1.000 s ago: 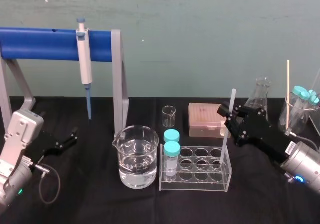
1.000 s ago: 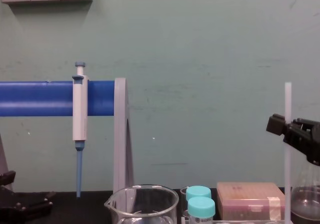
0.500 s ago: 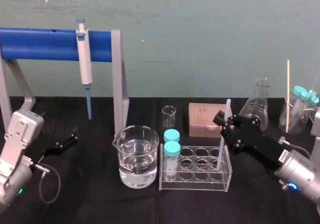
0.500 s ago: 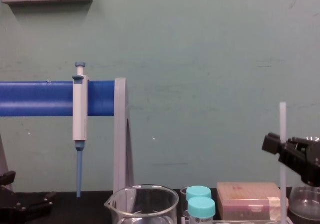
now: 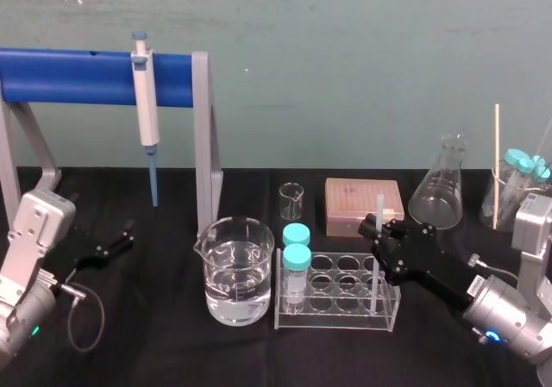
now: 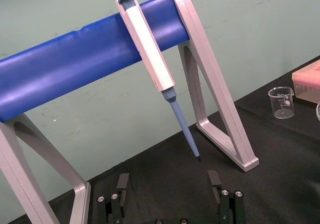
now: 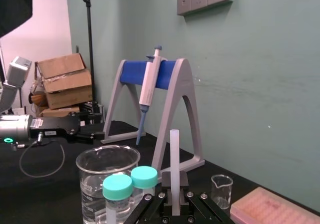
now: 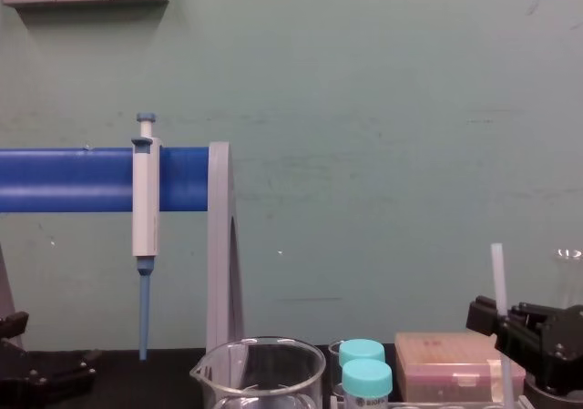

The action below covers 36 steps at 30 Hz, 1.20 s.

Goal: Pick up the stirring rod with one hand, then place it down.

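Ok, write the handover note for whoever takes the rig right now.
Right gripper: shut on the stirring rod, holding it upright with its lower end inside a right-hand well of the clear tube rack; whether it touches the bottom cannot be told.
Left gripper: open, parked low at the table's left, in front of the pipette stand.
Done: rod picked up.
Left: let go of the rod, withdraw the right arm.
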Each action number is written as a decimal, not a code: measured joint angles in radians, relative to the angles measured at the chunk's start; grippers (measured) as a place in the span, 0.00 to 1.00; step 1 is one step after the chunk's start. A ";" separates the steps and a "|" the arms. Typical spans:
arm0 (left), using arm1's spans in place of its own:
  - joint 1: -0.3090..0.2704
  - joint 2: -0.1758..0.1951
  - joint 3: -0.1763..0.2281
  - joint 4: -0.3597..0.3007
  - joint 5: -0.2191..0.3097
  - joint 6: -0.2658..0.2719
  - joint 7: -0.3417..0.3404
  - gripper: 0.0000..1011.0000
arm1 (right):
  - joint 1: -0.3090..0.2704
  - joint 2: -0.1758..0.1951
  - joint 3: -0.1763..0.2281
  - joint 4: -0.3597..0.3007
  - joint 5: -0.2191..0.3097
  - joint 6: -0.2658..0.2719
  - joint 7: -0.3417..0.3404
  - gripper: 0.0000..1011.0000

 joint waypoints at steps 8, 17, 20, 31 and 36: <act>0.000 0.000 0.000 0.000 0.000 0.000 0.000 0.99 | 0.004 -0.008 -0.001 0.018 -0.014 0.005 -0.012 0.07; 0.000 0.000 0.000 0.000 0.000 0.000 0.000 0.99 | 0.005 -0.009 -0.001 0.019 -0.023 0.008 -0.021 0.07; 0.000 0.000 0.000 0.000 0.000 0.000 0.000 0.99 | 0.004 -0.009 -0.001 0.019 -0.022 0.008 -0.021 0.07; 0.000 0.000 0.000 0.000 0.000 0.000 0.000 0.99 | 0.004 -0.008 0.000 0.019 -0.022 0.011 -0.020 0.31; 0.000 0.000 0.000 0.000 0.000 0.000 0.000 0.99 | 0.004 -0.008 0.000 0.018 -0.021 0.011 -0.020 0.47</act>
